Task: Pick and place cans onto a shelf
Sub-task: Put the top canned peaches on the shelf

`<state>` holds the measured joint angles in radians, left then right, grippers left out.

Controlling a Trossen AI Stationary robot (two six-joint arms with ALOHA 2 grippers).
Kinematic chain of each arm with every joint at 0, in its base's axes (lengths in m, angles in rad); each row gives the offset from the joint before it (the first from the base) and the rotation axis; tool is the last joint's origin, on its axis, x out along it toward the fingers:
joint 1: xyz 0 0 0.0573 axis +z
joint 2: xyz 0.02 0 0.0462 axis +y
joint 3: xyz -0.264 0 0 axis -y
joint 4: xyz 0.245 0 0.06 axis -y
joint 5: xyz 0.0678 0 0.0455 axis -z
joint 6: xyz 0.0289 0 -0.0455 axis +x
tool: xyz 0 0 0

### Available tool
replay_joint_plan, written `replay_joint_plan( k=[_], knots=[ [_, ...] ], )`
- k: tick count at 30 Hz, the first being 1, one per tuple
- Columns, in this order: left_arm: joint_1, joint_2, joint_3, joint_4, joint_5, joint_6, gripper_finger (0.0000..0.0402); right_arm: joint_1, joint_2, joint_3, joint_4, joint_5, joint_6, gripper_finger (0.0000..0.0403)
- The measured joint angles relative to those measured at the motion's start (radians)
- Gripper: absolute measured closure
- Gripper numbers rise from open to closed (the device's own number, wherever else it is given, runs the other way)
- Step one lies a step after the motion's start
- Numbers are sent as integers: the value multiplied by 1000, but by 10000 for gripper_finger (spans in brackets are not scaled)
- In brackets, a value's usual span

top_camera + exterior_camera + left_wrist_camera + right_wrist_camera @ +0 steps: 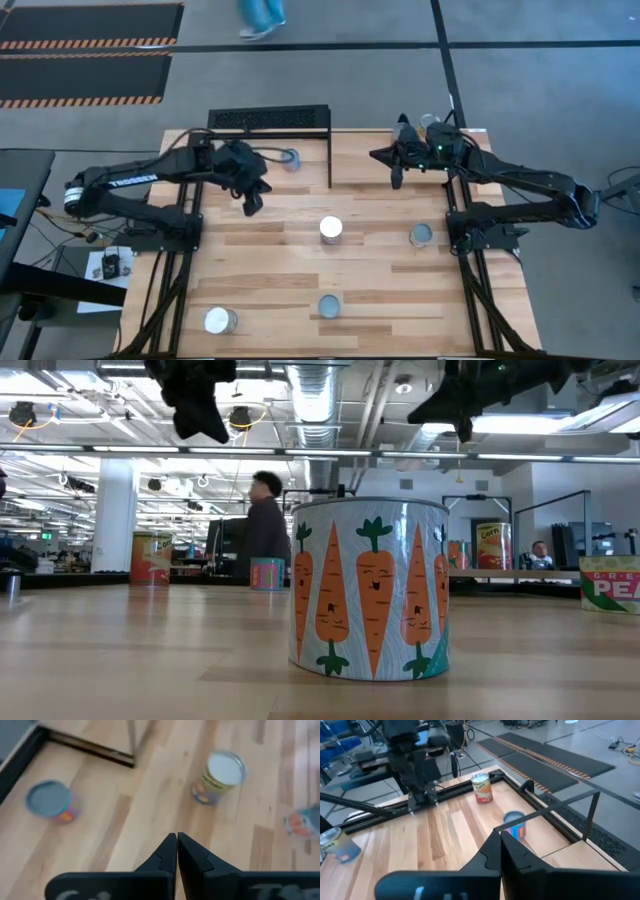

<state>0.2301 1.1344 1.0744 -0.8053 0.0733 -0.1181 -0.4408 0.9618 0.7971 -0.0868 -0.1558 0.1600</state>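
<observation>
Several cans stand upright on the wooden table. A blue-topped can (290, 158) stands by the shelf's black frame bars (330, 160); it also shows in the left wrist view (50, 800) and the right wrist view (515, 825). A white-topped can (331, 229) is mid-table. Others stand at the right (421, 235), near middle (330, 305) and near left (220, 320). A carrot-label can (370, 590) fills the low view. My left gripper (252, 200) is shut and empty above the table, left of the white-topped can (220, 775). My right gripper (397, 180) is shut and empty, over the shelf.
A black perforated grate (270, 118) runs along the far edge left of the shelf. A corn-label can (481, 787) stands near the far left corner. Another can (432, 122) stands behind my right arm. A person (262, 525) is in the room beyond the table.
</observation>
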Motion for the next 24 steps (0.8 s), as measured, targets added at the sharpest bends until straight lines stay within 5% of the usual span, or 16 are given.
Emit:
replay_joint_plan(
  k=[12, 24],
  knots=[
    [-192, 221, 17, 258, -2, 154, 396, 0, -1, 0, -72, 0, -11, 390],
    [-272, 475, 16, 541, -6, 287, 305, 0, -1, 0, -119, -38, -38, 390]
  ],
)
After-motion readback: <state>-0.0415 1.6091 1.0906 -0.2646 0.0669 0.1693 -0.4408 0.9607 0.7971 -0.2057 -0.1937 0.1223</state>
